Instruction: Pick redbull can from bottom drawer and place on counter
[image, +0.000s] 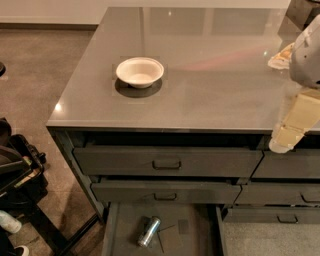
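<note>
The redbull can (149, 231) lies on its side on the floor of the open bottom drawer (190, 235), at the lower middle of the camera view. The glossy grey counter (210, 80) spreads above the drawer fronts. My gripper (289, 131) hangs at the right edge of the view, over the counter's front right edge, well above and to the right of the can. Its cream-coloured fingers point down and to the left. It holds nothing that I can see.
A white bowl (140, 72) stands on the counter's left part. The pale shape at the counter's right is one of my gripper's fingers. Two handled drawers (167, 162) sit closed above the open one. Dark equipment (17, 170) stands on the floor at the left.
</note>
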